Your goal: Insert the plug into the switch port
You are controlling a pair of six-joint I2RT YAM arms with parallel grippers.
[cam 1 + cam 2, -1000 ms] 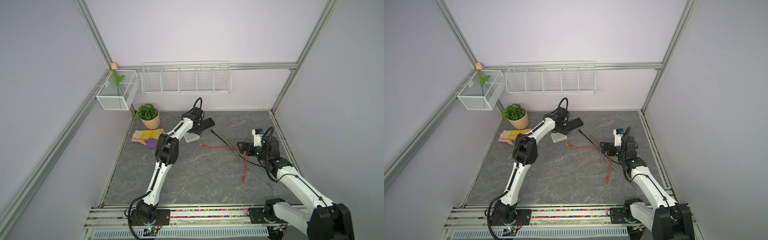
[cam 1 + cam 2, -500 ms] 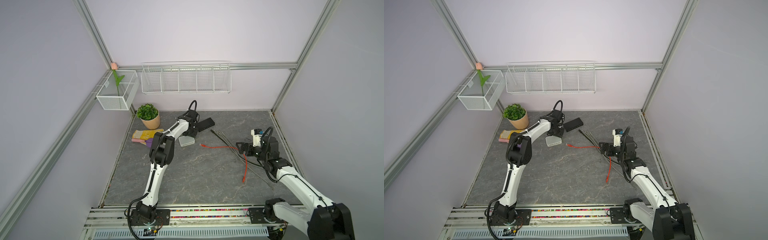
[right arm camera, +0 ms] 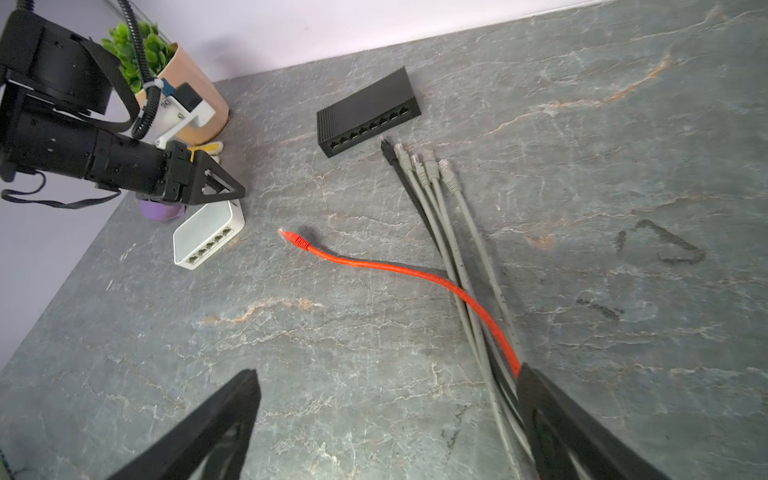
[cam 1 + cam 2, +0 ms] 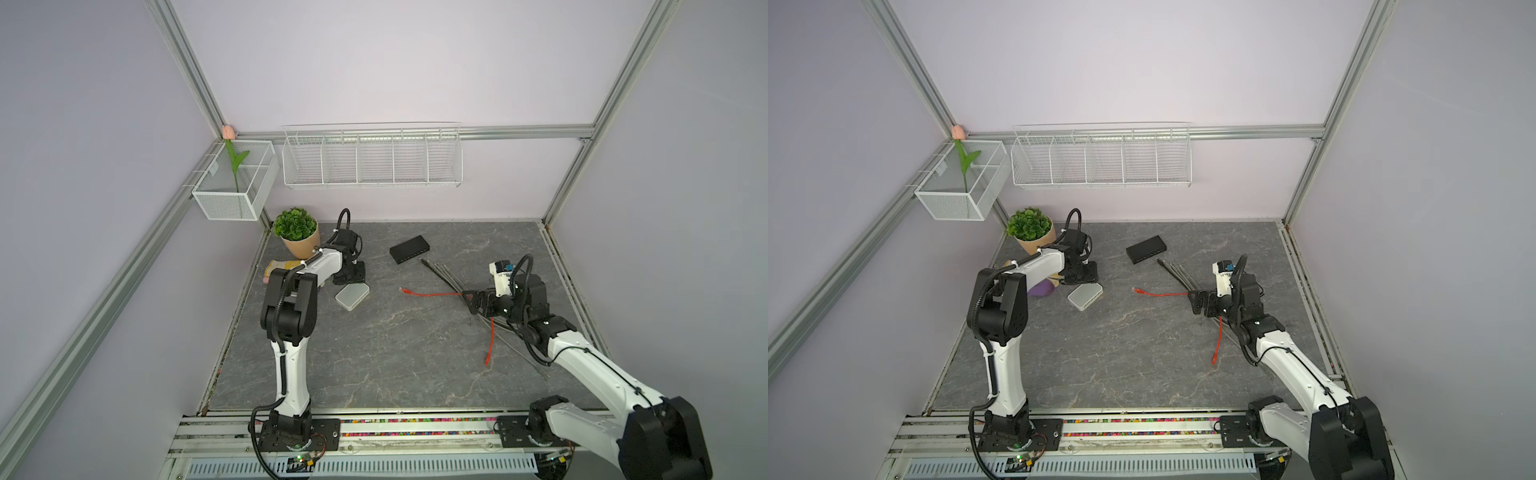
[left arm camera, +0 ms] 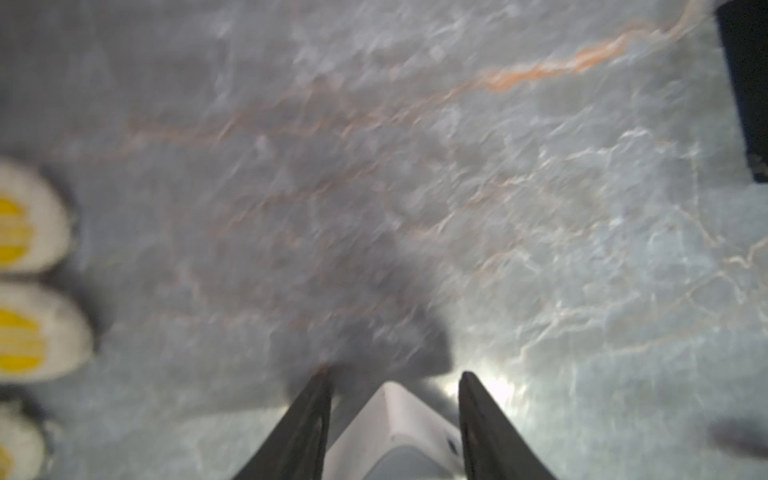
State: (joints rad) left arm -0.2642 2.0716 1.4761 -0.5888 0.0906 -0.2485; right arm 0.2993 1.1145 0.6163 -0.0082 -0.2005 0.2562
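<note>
Two sets of jaws: white plastic switch box [image 5: 395,428] is straddled by the half-parted left jaws, grip not discernible; nothing is held by the wide-open right jaws.
Plug: red cable plug [image 4: 404,291] is seen loose mid-frame in both top views, apart from the white box.
Progress: nothing inserted; pickup, alignment, insertion remain.
Desk: grey veined stone [image 4: 374,353], enclosed by lilac walls [image 4: 395,62].

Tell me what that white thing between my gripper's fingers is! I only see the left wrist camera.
Observer: A white switch; the right wrist view shows a row of ports along its side.
Operator: Where's the thing to push in?
Observer: The plug ends a red cable, lying near the switch, not touching it.
Operator: Is somebody holding it?
Observer: No. The right gripper is open, the cable running past one finger.
</note>
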